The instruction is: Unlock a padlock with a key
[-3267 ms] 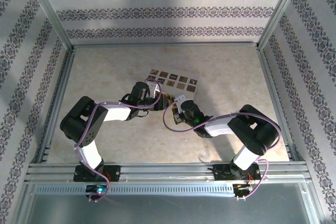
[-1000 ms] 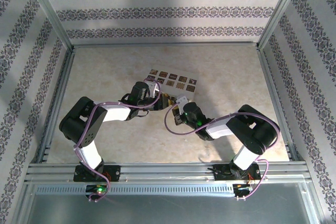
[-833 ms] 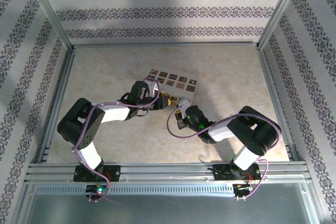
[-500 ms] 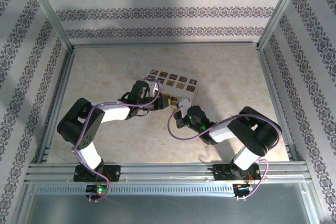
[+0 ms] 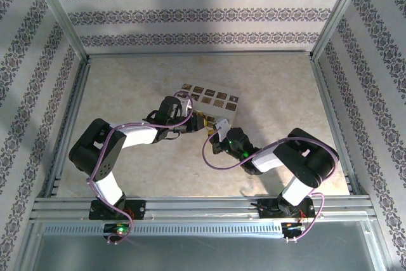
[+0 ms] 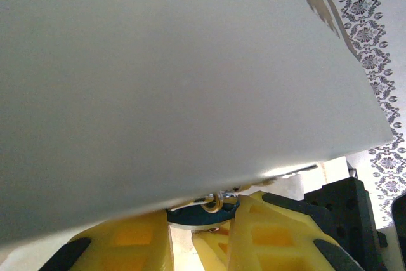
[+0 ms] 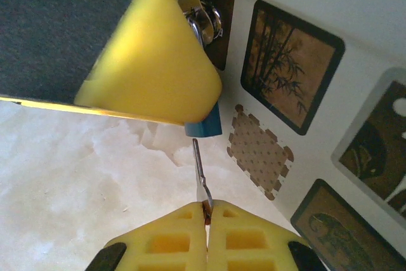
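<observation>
Top external: right gripper [image 7: 206, 212] with key [image 7: 200, 172] has drawn back.

1. Thin dark metal key [image 7: 200, 172]: bare metal, smooth, dull sheen.
2. Small blue padlock [image 7: 205, 125]: matt blue body; silvery parts [image 7: 207, 20] polished, glossy metal.
3. Yellow fingers [image 7: 171, 239]: matt moulded plastic.
4. Cream patterned box [image 7: 358, 65]: smooth card, satin print.
5. Pale marbled tabletop [image 7: 63, 176]: smooth, low sheen.
</observation>
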`<state>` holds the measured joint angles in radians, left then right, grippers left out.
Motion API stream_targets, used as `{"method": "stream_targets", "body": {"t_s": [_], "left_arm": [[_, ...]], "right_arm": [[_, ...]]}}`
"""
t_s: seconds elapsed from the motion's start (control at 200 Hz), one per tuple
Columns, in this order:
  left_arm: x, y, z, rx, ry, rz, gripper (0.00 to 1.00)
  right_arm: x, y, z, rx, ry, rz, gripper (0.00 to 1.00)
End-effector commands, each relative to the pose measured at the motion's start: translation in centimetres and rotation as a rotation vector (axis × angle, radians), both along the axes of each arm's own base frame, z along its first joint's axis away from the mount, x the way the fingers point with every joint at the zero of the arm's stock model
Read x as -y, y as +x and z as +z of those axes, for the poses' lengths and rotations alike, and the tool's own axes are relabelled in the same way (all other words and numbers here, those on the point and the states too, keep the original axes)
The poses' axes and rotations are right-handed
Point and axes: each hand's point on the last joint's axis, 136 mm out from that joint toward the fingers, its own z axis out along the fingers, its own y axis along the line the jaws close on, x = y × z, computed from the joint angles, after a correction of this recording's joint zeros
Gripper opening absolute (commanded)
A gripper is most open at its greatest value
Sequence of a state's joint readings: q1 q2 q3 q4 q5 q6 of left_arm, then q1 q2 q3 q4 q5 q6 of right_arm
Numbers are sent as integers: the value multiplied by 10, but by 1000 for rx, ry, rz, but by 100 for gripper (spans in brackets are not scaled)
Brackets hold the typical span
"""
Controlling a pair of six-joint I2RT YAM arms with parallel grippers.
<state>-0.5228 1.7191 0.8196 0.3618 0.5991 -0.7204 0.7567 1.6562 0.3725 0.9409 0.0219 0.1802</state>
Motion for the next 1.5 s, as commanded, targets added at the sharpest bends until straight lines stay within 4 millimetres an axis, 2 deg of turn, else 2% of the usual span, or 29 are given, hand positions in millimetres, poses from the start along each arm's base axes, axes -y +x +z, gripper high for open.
{"method": "stream_targets", "body": {"t_s": [0.0,0.22,0.884,1.204,1.494], "left_arm": [[14,-2,29,33,-66,-40,21],[13,-2,27,33,-63,-39,21],[12,-3,24,28,-62,-37,21],[13,-3,23,26,-63,-38,21],[14,-4,25,22,-72,-41,21]], "right_arm": [[0,6,5,17,30,-22,0],[-3,9,9,28,45,-23,0],[8,11,20,56,67,-52,0],[1,10,23,54,79,-22,0],[-8,18,30,78,103,-16,0]]}}
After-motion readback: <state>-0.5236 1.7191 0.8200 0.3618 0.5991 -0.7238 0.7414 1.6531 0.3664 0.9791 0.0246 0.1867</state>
